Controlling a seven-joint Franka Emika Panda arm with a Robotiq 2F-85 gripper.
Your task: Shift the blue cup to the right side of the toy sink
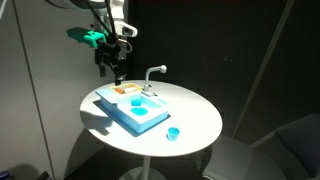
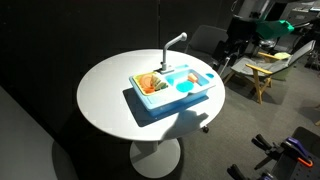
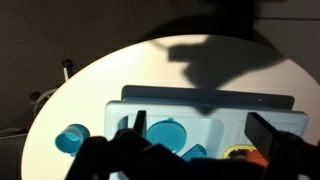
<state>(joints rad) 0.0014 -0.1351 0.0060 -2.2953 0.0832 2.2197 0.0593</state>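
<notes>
The light-blue toy sink point(image 1: 135, 110) lies mid-table, with a white faucet point(image 1: 152, 72) and an orange-and-white part at its far end. It also shows in an exterior view point(image 2: 170, 90) and in the wrist view point(image 3: 215, 108). The tiny blue cup point(image 1: 173, 133) stands on the table just off the sink's near corner, apart from it. In the wrist view the cup point(image 3: 71, 138) is at the lower left, beside the sink. I cannot make it out in the other exterior view. My gripper point(image 1: 118, 64) hangs open and empty above the sink's far end; its fingers point(image 3: 203, 135) straddle the basin area.
The round white table point(image 1: 200, 110) stands on a pedestal against dark curtains. Its edge curves close to the cup. A wooden chair and clutter point(image 2: 262, 68) sit beyond the table by the robot base.
</notes>
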